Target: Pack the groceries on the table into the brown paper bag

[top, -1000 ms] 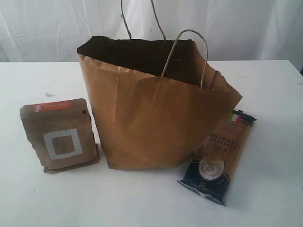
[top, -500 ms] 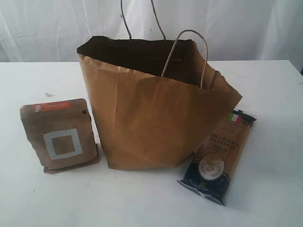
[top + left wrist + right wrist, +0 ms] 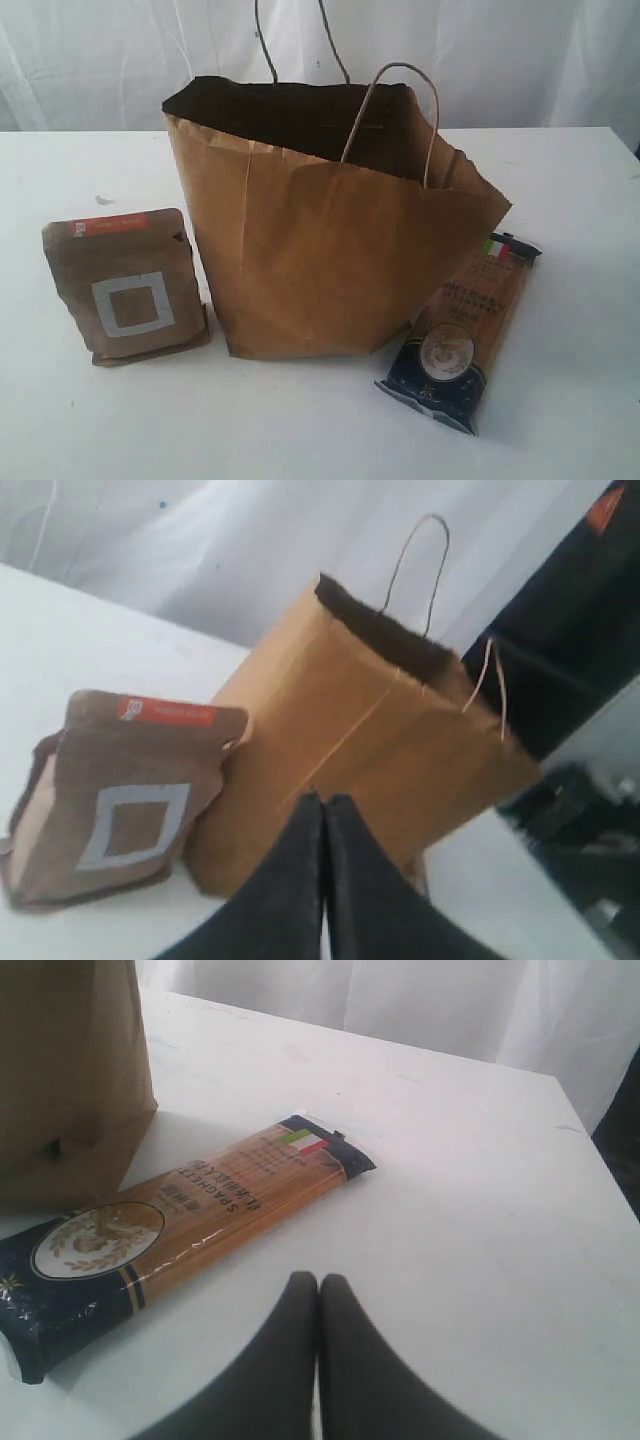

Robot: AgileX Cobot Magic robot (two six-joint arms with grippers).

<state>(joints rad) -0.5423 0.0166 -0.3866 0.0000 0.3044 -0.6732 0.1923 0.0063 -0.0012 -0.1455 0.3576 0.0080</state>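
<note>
The brown paper bag [image 3: 330, 240] stands open in the middle of the white table [image 3: 300, 430], its two loop handles up. A brown kraft pouch [image 3: 127, 285] with a white square stands just left of it. A spaghetti pack [image 3: 463, 330] lies flat at the bag's right side. In the left wrist view my left gripper [image 3: 323, 802] is shut and empty, short of the bag [image 3: 380, 740] and the pouch [image 3: 125, 800]. In the right wrist view my right gripper [image 3: 318, 1282] is shut and empty above bare table, a little off the spaghetti pack [image 3: 170, 1235]. Neither gripper shows in the exterior view.
White cloth [image 3: 100, 60] hangs behind the table. The table's right edge [image 3: 590, 1150] runs well away from the spaghetti pack's side. Dark equipment [image 3: 560, 680] stands beyond the bag in the left wrist view.
</note>
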